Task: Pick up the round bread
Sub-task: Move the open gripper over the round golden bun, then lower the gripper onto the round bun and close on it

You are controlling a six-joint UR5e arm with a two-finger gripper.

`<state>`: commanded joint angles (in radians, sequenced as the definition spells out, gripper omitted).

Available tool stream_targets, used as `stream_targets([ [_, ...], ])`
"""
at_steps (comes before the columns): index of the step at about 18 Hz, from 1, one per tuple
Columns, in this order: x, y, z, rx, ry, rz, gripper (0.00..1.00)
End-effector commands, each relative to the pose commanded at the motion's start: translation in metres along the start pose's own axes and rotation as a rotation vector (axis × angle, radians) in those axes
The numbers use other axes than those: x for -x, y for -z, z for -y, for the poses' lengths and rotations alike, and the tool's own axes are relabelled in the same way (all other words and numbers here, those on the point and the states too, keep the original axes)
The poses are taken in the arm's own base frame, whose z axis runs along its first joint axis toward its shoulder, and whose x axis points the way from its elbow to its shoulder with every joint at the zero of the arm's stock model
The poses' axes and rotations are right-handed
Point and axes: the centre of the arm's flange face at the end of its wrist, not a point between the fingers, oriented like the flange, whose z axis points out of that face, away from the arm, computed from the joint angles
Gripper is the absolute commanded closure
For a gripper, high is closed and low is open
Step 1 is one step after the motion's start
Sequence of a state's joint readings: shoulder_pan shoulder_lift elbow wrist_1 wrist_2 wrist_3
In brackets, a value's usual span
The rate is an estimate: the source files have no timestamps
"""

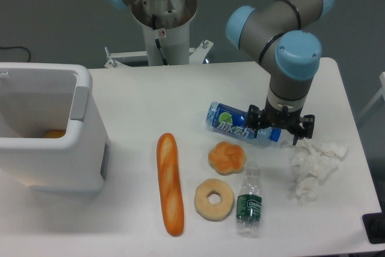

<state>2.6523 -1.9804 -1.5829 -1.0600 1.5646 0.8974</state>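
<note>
The round bread (227, 157) is a small golden-orange bun with a twisted top, lying on the white table (150, 100) near the middle. My gripper (281, 133) points down to the right of and a little behind the bun, over the right end of a blue can (237, 126). Its fingers (304, 127) stand spread apart, so it looks open and holds nothing. The bun is apart from the gripper and nothing covers it.
A pale ring donut (214, 199) lies just in front of the bun. A long orange baguette (170, 183) lies to its left, a small plastic bottle (248, 203) to its front right. Crumpled white paper (316, 167) lies at the right. A white bin (45, 127) stands at the left.
</note>
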Motion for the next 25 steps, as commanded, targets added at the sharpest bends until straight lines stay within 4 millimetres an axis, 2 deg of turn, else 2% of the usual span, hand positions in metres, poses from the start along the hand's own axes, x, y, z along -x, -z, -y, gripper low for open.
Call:
stream_targets([
  [3, -0.013, -0.008, 0.002, 0.007, -0.012, -0.018, 0.00],
  [8, -0.047, -0.012, 0.028, 0.008, 0.045, -0.031, 0.00],
  [11, -0.055, -0.022, 0.032, 0.012, 0.056, -0.054, 0.00],
  [15, -0.066, -0.055, 0.034, 0.053, 0.041, -0.091, 0.00],
  [17, -0.073, -0.064, 0.035, 0.067, 0.029, -0.101, 0.00],
  [25, -0.079, -0.079, 0.031, 0.093, 0.026, -0.121, 0.00],
])
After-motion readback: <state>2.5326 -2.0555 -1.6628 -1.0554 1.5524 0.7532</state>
